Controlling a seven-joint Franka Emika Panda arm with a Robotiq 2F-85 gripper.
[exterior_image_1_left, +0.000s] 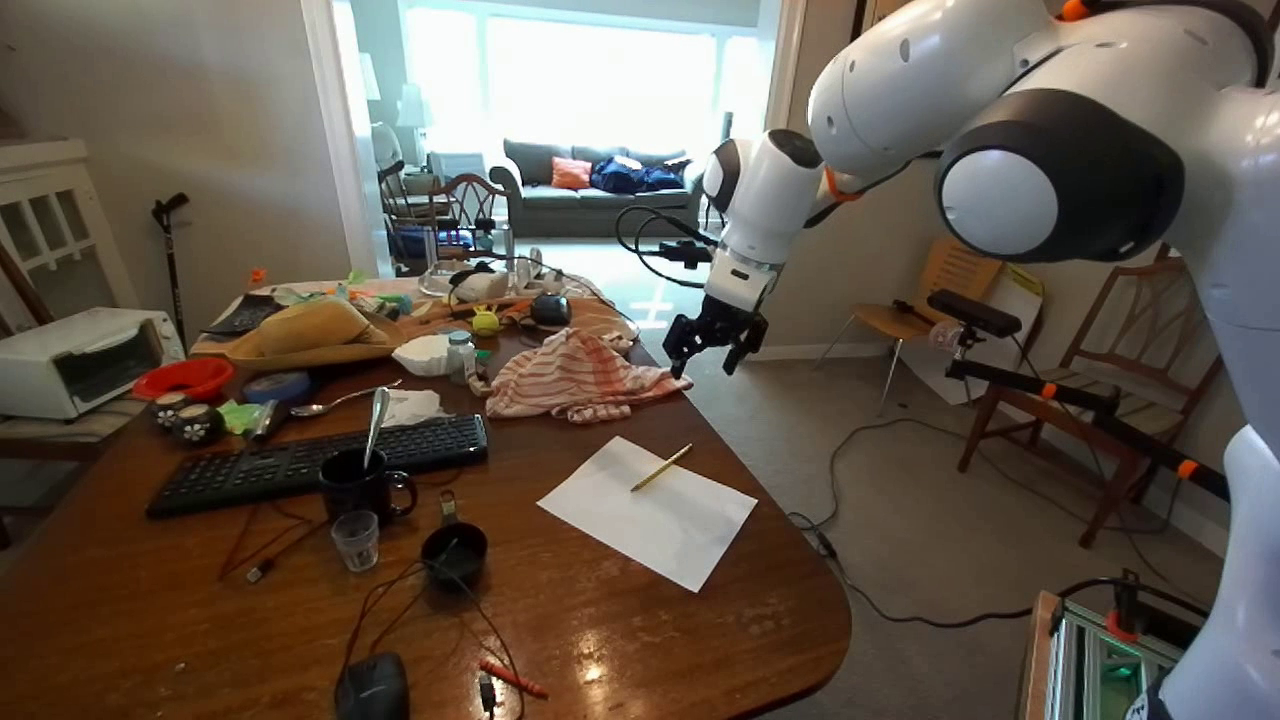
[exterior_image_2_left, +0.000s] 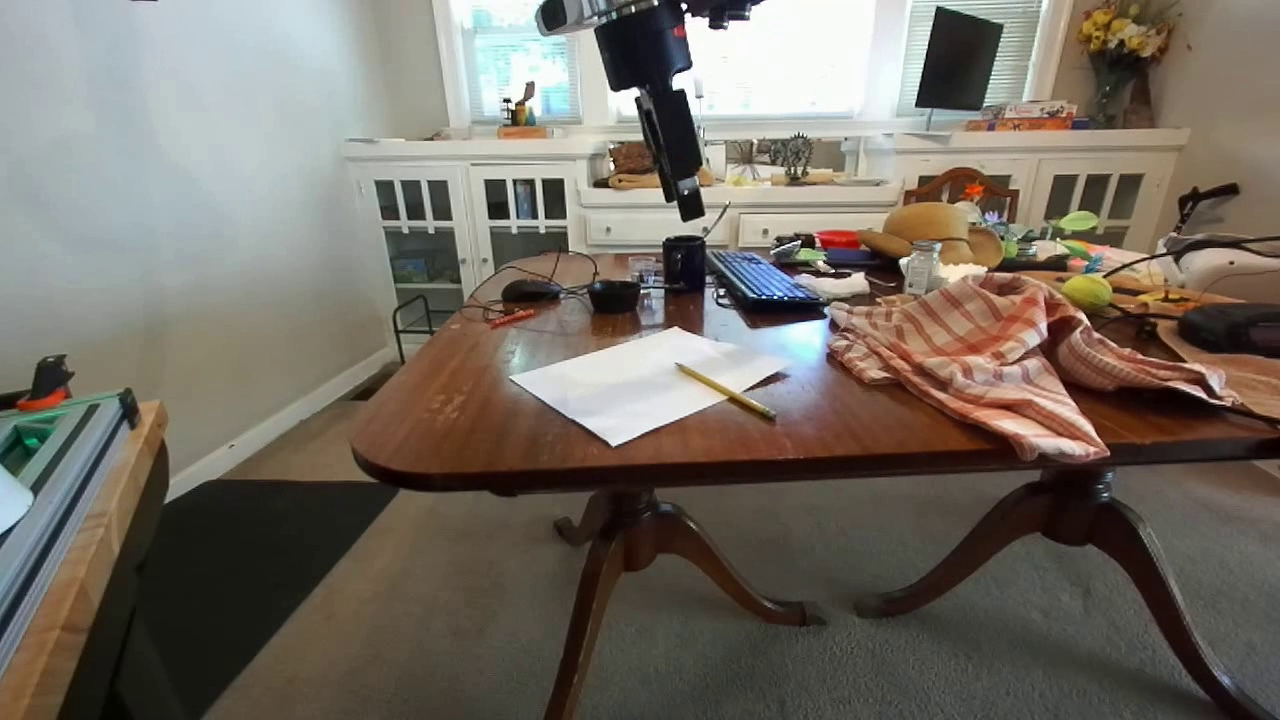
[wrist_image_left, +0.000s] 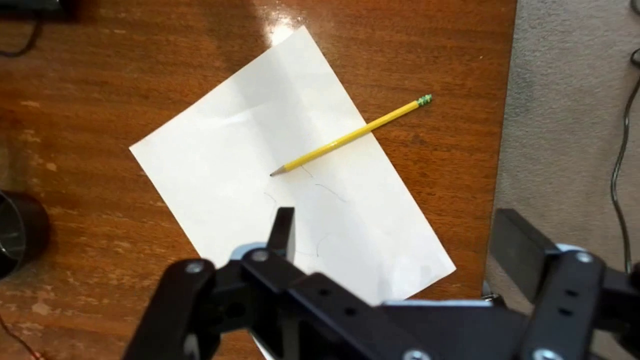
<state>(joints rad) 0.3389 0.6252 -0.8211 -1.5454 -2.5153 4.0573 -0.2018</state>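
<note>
Gripper (wrist_image_left: 400, 236) spread wide, empty, well clear of paper (wrist_image_left: 220, 150); faint lines (wrist_image_left: 330, 191) on it, pencil (wrist_image_left: 345, 140) ungrabbed, early days imo.

- In an exterior view, clock read from its centre: sofa (exterior_image_1_left: 600, 205), 12 o'clock, bearing an orange cushion (exterior_image_1_left: 571, 173).
- Straw hat (exterior_image_1_left: 315, 328), 9 o'clock.
- Keyboard (exterior_image_1_left: 290, 468), 8 o'clock; beside it, a black mug (exterior_image_1_left: 350, 492) holding a metal utensil (exterior_image_1_left: 376, 425).
- Computer mouse (exterior_image_1_left: 372, 688), 7 o'clock.
- Striped cloth (exterior_image_1_left: 580, 375), crumpled, near the centre.
</note>
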